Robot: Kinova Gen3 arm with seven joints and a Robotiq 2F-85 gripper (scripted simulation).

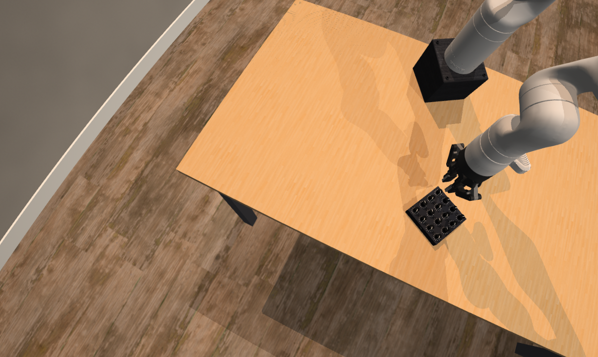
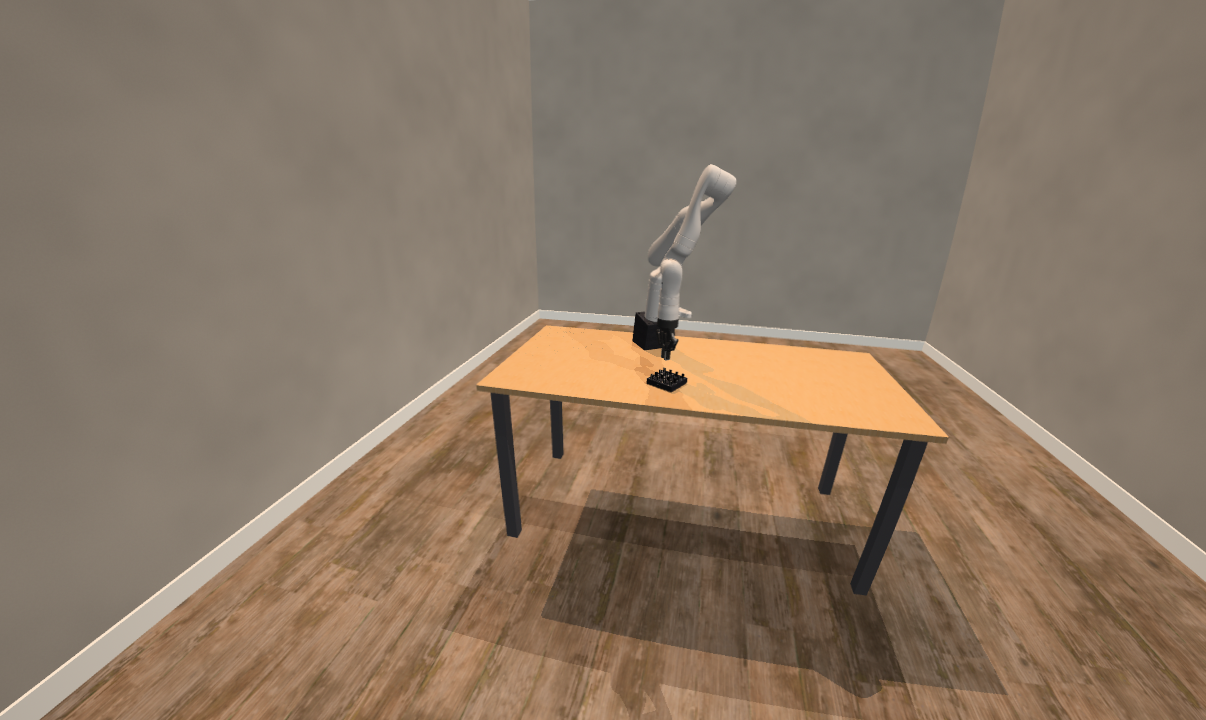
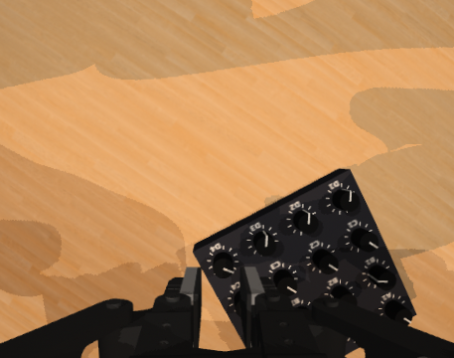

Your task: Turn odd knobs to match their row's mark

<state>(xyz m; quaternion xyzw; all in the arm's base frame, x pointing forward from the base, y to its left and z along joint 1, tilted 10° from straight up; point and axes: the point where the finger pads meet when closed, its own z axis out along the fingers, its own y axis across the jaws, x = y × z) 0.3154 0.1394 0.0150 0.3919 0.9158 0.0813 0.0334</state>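
Risk: the jaws (image 1: 446, 184) (image 2: 666, 358) may be knocking D4 (image 3: 223, 265) or its neighbours if descending off-centre; the narrow gap could be causing this.
Jaws: standing partly open, holding nothing, seemingly hovering without contact.
Box (image 1: 420, 227) (image 2: 667, 387) (image 3: 292, 239): resting on the tabletop (image 1: 292, 110) (image 2: 768, 376) (image 3: 137, 109), lower right of the wrist view.
D4: pointing differently from D1 (image 3: 343, 200), D2 (image 3: 304, 222) and D3 (image 3: 262, 243), so probably needing a turn.

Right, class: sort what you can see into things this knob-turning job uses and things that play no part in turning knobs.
Part of the job:
- knob box
- knobs
- gripper
- table, bearing the box

Just there:
- floor
- walls
- Nothing loose is visible.
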